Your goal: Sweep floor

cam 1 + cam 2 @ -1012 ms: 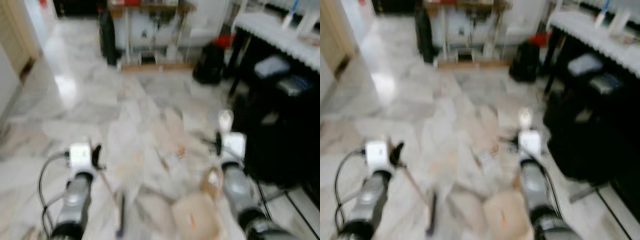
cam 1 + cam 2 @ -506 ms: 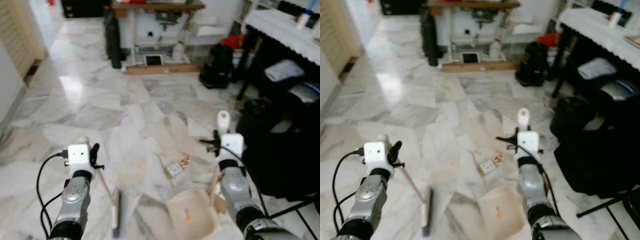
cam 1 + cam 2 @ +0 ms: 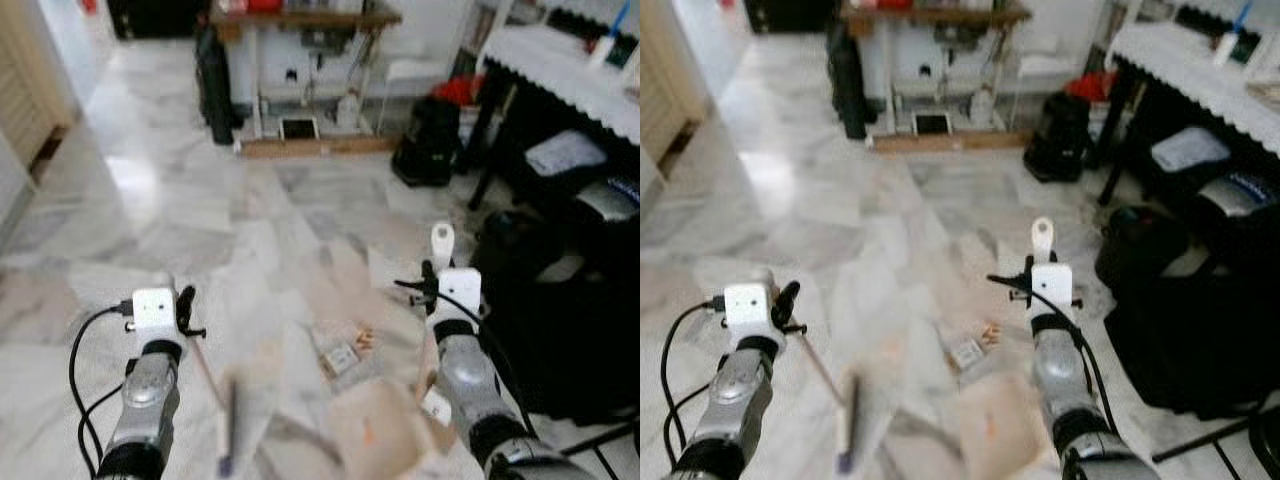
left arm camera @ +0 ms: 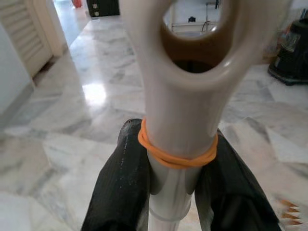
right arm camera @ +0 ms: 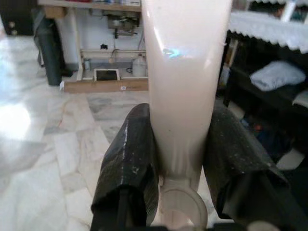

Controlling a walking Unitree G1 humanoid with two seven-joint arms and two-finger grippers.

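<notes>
You are mid-sweep, and judging by what lies on the floor [image 3: 150, 200] the job is far from finished. Your left tool [image 4: 175, 178] is clamped on the cream handle of the broom [image 4: 180, 96], its black fingers [image 4: 120, 183] pressed against both sides of the shaft just below an orange rubber band [image 4: 175, 156]; from the head cameras the thin stick runs down from that tool to the blurred brush head [image 3: 228, 420] low on the marble. Your right tool [image 5: 180, 163] is likewise closed tight around the cream handle of the dustpan [image 5: 185, 77], and the pan's tan scoop [image 3: 375, 435] sits low on the floor just in front of your right arm. Between broom and pan, a little ahead of the scoop, a small scrap of litter [image 3: 343, 357] with some orange crumbs [image 3: 366, 338] beside it lies on the tiles, not yet gathered; an orange speck seems to sit on the scoop already, though the blur makes that uncertain. What is left, as I read it, is to draw the brush across toward the pan so the scrap and crumbs go in. Mind the black bags [image 3: 560, 300] just to your right and the worktop [image 3: 560, 70] beyond them.
</notes>
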